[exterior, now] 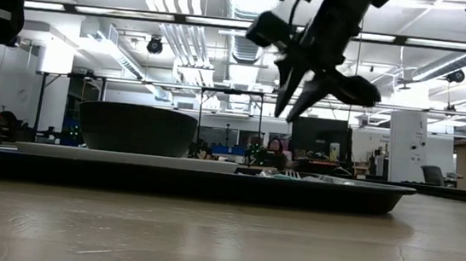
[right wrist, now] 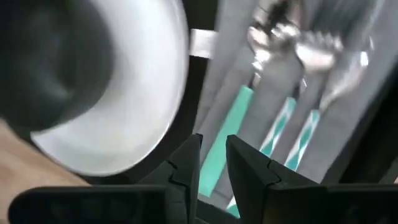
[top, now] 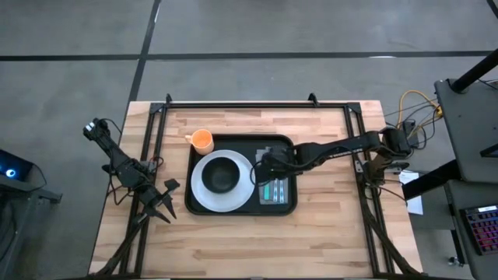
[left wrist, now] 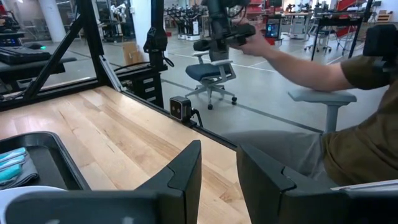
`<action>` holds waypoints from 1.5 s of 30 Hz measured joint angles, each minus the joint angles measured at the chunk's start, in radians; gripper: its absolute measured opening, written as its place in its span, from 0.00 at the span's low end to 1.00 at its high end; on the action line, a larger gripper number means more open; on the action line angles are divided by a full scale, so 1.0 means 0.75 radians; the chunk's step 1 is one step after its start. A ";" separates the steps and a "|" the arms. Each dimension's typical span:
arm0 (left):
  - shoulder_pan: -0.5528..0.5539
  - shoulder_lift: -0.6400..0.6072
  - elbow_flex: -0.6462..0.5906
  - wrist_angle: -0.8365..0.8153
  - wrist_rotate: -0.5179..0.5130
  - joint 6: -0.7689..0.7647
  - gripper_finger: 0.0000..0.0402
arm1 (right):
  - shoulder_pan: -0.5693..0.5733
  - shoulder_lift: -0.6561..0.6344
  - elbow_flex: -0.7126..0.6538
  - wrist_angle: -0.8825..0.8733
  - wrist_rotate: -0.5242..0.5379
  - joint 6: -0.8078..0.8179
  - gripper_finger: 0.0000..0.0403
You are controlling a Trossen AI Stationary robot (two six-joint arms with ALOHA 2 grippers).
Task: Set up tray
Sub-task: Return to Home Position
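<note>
The black tray point(top: 233, 142) lies in the middle of the table, seen edge-on in the low view point(exterior: 185, 180). On its left half rests a white plate point(top: 201, 190), and a black bowl point(top: 223, 176) stands on the plate. On the tray's right half, teal-handled cutlery point(top: 274, 191) lies on a grey napkin point(right wrist: 348, 124). My right gripper point(top: 261, 167) hangs open above the tray, over the cutlery, clear of both in the low view point(exterior: 305, 90). My left gripper point(top: 159, 201) waits open over the table, left of the tray.
An orange cup point(top: 202, 141) stands in the tray's far left corner. Black frame rails point(top: 257, 104) run along the table's far and side edges. A small camera point(left wrist: 181, 107) sits at the table's edge. A seated person point(left wrist: 348, 112) shows beyond it.
</note>
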 joint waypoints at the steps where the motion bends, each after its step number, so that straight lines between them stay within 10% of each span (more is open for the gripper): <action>1: 0.000 0.000 0.000 0.000 0.000 0.000 0.21 | 0.000 0.000 0.011 0.000 0.005 -0.077 0.17; 25: 0.000 0.000 0.000 0.000 0.000 0.000 0.21 | 0.152 0.000 0.025 0.130 0.357 -1.189 0.16; 45: 0.000 0.000 0.000 0.000 0.000 0.000 0.21 | 0.220 -0.110 -0.260 0.418 0.049 -2.107 0.20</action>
